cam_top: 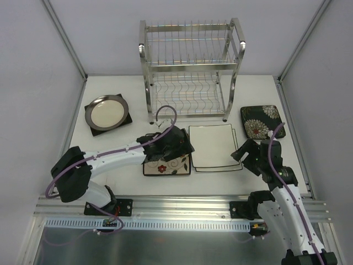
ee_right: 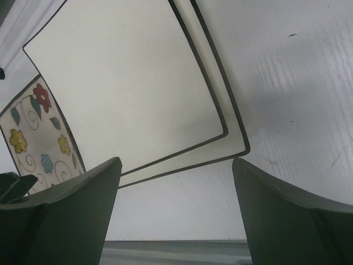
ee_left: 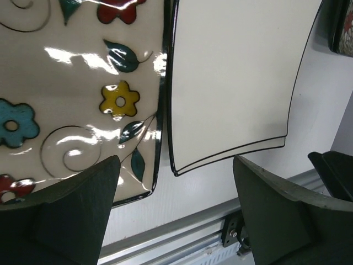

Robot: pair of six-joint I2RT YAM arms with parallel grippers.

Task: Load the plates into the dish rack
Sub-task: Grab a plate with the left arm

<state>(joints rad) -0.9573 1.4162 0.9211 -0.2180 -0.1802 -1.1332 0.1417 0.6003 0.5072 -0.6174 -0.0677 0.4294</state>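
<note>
The chrome two-tier dish rack stands at the back centre with no plate in it. A cream flowered plate lies at front centre, next to two stacked white square plates. A round cream plate rests on a dark square plate at the left. A dark plate with white flowers lies at the right. My left gripper hovers open over the gap between the flowered plate and the white plate. My right gripper is open and empty at the white plates' near right corner.
A metal rail runs along the table's near edge, also in the left wrist view. White walls with grey corner posts enclose the table on three sides. The flowered plate also shows in the right wrist view.
</note>
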